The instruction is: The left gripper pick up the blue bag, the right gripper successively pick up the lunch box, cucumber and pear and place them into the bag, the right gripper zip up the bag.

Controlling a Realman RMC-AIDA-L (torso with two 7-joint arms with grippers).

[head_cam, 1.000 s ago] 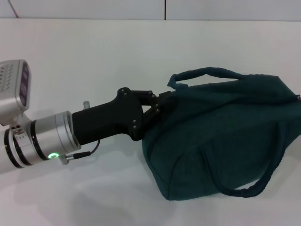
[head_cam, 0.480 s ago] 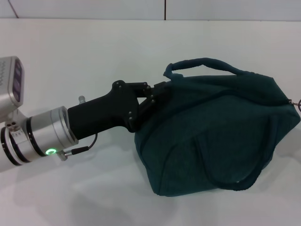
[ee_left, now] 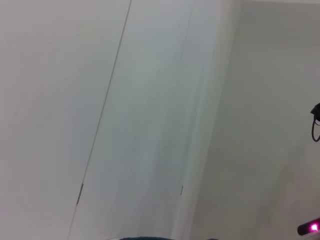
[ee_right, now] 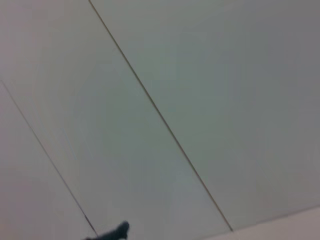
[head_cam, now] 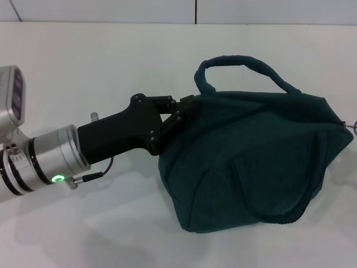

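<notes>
Open table [head_cam: 111, 67] all around the bag [head_cam: 251, 162].

Bag: blue bag [head_cam: 251, 162] fills the right half, one handle arching at 12 o'clock.
Left gripper: left gripper [head_cam: 179, 114] at the bag's 9 o'clock, clamped on its fabric.
Surface: white table [head_cam: 111, 61].

A plain white bench [head_cam: 139, 67] fills the scene, meeting at its far edge what seems to be a pale panelled wall [head_cam: 111, 10].

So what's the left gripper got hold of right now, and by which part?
The left gripper is shut on the blue bag, pinching the fabric at its upper end corner, beside the base of the raised handle. The right gripper is out of view.
</notes>
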